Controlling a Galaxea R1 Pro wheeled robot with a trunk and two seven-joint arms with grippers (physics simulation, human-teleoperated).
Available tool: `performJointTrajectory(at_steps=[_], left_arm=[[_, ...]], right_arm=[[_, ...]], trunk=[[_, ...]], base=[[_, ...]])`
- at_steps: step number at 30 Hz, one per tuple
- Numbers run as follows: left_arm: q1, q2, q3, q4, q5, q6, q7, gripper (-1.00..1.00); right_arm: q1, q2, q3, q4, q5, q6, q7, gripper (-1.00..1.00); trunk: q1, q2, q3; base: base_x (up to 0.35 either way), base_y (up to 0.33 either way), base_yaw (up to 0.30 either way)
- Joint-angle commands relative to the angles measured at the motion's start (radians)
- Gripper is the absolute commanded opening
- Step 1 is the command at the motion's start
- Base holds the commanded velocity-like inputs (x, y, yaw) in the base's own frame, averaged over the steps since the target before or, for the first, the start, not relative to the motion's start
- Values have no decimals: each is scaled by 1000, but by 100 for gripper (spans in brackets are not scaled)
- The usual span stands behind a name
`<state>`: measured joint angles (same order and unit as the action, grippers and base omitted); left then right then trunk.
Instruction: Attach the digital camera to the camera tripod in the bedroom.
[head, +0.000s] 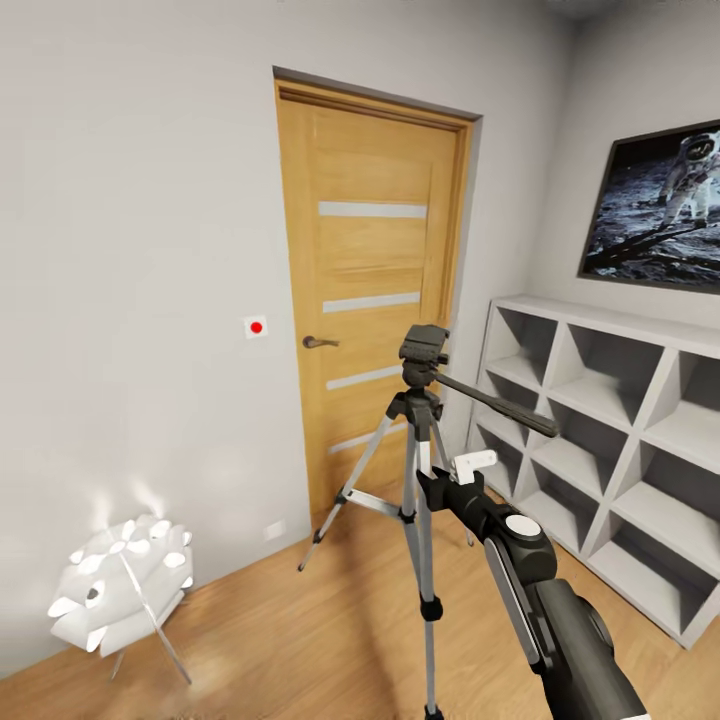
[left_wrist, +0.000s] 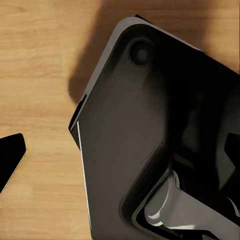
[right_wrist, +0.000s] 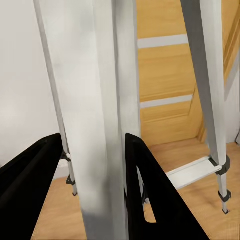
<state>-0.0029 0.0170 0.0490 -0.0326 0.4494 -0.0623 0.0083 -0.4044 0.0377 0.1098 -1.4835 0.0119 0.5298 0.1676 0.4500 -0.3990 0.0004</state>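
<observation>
The camera tripod (head: 420, 410) stands on the wood floor in front of a wooden door, silver legs spread, with its black head (head: 424, 352) bare on top and the pan handle (head: 500, 400) pointing right. My right gripper (head: 432, 485) reaches in from the lower right to the front leg, at about mid height. In the right wrist view that leg (right_wrist: 95, 125) fills the gap between the black fingers (right_wrist: 35, 175), which press on both of its sides. One black fingertip (left_wrist: 10, 160) of my left gripper hangs over the floor beside my dark base. The digital camera is out of view.
The closed wooden door (head: 370, 250) is behind the tripod. A white cube shelf (head: 620, 440) runs along the right wall under a framed moon picture (head: 660, 210). A white petal floor lamp (head: 120, 585) stands at the lower left. A small switch with a red dot (head: 256, 326) is on the wall.
</observation>
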Motion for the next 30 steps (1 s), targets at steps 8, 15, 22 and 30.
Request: performJointTrajectory(at_steps=[8, 15, 22, 30], left_arm=[[0, 0, 5, 1, -3, -2, 1, 100], [0, 0, 5, 0, -3, -2, 1, 100], [0, 0, 6, 1, -3, -2, 1, 100], [0, 0, 6, 1, -2, -2, 1, 100]], right_arm=[[-1, 1, -1, 0, 1, 4, 4, -100], [0, 1, -1, 0, 2, 4, 3, -100], [-1, 1, -1, 1, 1, 4, 3, -100], [0, 1, -1, 2, 0, 4, 3, -100]], trunk=[[0, -1, 0], [0, -1, 0], [0, -1, 0], [0, -1, 0]], base=[[-233, 235, 0], [-293, 125, 0], [-304, 110, 0], [-301, 165, 0]])
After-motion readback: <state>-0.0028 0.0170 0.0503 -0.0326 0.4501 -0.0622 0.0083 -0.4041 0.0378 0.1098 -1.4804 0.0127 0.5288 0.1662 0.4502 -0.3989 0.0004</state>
